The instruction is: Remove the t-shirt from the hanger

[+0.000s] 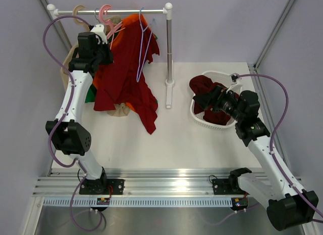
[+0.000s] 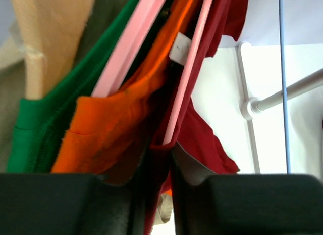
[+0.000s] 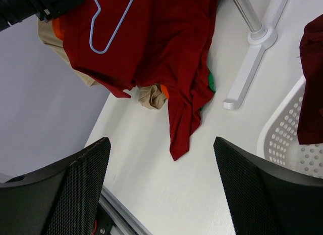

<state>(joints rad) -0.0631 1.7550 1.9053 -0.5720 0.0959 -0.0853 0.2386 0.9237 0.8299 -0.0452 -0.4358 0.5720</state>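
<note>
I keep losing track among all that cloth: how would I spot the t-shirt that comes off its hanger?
Look to the white tubular clothes rail at the table's far left. The plain crimson-red cloth t-shirt hangs frontmost there, its tail trailing onto the table. Its neighbour, the orange cloth shirt behind, is brighter.

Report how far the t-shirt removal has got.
Done: nothing yet; the t-shirt still hangs on the hanger at the rail. In hand: the left gripper pinches its red cloth beside the hanger's bar. Left: pulling it free; the right gripper is open and empty.
</note>
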